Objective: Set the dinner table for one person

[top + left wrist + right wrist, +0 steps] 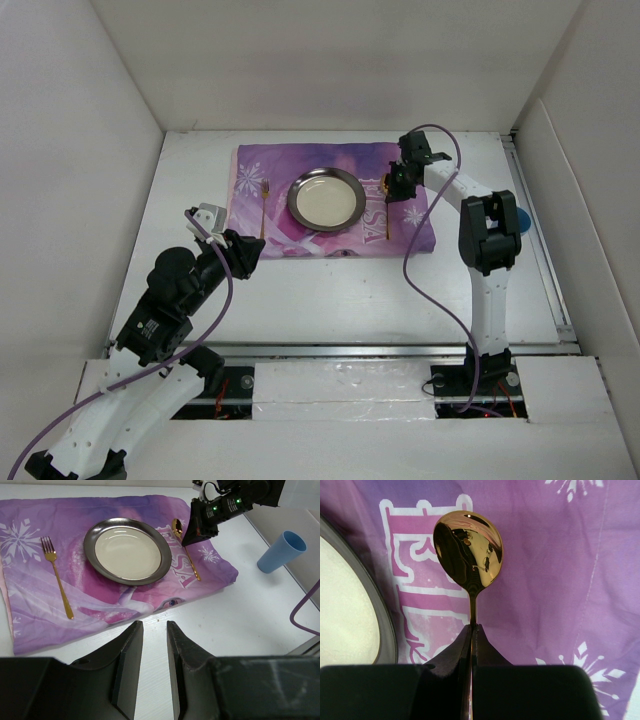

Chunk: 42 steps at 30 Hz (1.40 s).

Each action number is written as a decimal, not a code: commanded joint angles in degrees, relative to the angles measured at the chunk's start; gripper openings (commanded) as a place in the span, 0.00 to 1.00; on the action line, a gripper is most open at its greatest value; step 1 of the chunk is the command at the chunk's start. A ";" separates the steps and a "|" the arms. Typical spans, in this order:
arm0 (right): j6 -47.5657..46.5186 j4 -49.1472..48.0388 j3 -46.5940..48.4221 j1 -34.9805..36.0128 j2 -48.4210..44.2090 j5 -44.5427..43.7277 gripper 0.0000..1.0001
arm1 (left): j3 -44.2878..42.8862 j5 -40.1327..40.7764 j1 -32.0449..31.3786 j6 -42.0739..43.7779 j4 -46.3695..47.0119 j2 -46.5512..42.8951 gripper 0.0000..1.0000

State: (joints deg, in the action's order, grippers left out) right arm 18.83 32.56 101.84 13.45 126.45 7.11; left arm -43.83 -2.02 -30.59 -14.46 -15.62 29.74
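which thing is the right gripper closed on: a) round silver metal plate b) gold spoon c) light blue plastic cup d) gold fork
b: in the right wrist view, the right gripper is pinched shut on the thin neck of the gold spoon, over the purple snowflake-printed cloth mat.

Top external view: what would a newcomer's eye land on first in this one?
The purple snowflake mat at the far middle of the white table, with a round metal plate at its centre and a gold fork to the plate's left. Next, the right gripper, shut on the neck of a gold spoon just right of the plate. The left gripper hangs open and empty by the mat's near-left corner.
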 commanded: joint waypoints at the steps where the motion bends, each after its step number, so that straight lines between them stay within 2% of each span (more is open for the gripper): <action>1: 0.24 -2.32 2.74 0.69 0.02 1.15 0.00 | 0.06 0.35 0.27 -0.04 2.61 0.15 0.23; 12: 0.86 -2.67 4.24 0.70 2.48 -0.78 0.00 | 0.15 0.35 0.27 0.04 2.79 -0.03 0.23; 17: 1.12 -3.02 4.86 0.70 1.52 -1.40 0.16 | 0.06 0.17 0.27 0.04 2.96 0.23 0.23; 19: 0.95 -2.85 4.77 0.70 0.46 -2.45 0.30 | 0.06 0.26 0.27 -0.04 2.61 0.32 0.23; 22: 0.86 -1.97 3.90 0.70 -3.12 -3.42 0.45 | 0.07 0.18 0.27 -0.04 2.96 0.06 0.23; 24: 0.94 -4.15 -0.65 0.70 -7.86 -3.86 0.46 | 0.06 -0.26 0.27 -0.04 2.61 0.50 0.23; 27: 1.82 -6.43 -4.00 0.70 -14.10 -5.52 0.43 | 0.06 -0.70 0.27 0.13 2.87 0.41 0.23; 28: 3.13 -8.02 -10.02 0.70 -17.00 -6.40 0.31 | -0.02 -0.79 0.27 0.13 2.96 0.32 0.23; 30: 4.72 -14.15 -17.26 0.17 -27.01 -10.50 0.16 | -0.02 -1.05 0.27 0.13 2.79 0.23 0.23; 31: 6.90 -15.40 -20.68 -0.53 -30.27 -13.41 0.00 | -0.02 -1.23 0.27 0.13 2.61 0.15 0.23; 32: 7.79 -17.16 -27.85 -1.06 -37.70 -16.05 0.00 | -0.02 -1.84 0.27 0.13 2.78 -0.55 0.23; 33: 8.41 -20.66 -31.41 -2.10 -41.43 -21.82 0.00 | 0.06 -2.11 0.27 0.22 2.96 -0.82 0.23; 35: 8.51 -22.71 -39.92 -3.95 -47.94 -26.61 0.00 | 0.06 -2.81 0.27 0.22 3.40 -1.43 0.23; 36: 8.50 -22.71 -41.45 -7.27 -52.40 -29.06 0.00 | 0.06 -2.81 0.27 0.13 3.23 -1.61 0.23; 38: 9.46 -19.74 -42.34 -11.24 -54.46 -31.97 0.00 | 0.07 -4.12 0.27 0.31 3.22 -1.79 0.23; 39: 9.56 -18.85 -43.38 -15.26 -55.43 -32.68 0.07 | 0.06 -4.22 0.27 0.31 3.49 -1.87 0.23; 40: 9.12 -18.93 -43.83 -17.21 -55.52 -31.73 0.22 | 0.15 -4.39 0.27 0.39 3.75 -2.05 0.23; 41: 9.03 -18.93 -44.10 -18.89 -55.53 -30.85 0.31 | 0.24 -4.48 0.27 0.31 3.75 -2.14 0.23; 42: 8.86 -19.11 -44.45 -20.21 -54.74 -29.28 0.45 | 0.24 -4.31 0.27 0.31 3.66 -2.05 0.23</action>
State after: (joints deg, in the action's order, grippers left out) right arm 27.27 14.52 59.35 -3.88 69.91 -19.44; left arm -43.83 -4.84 -30.59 -14.44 -15.18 28.18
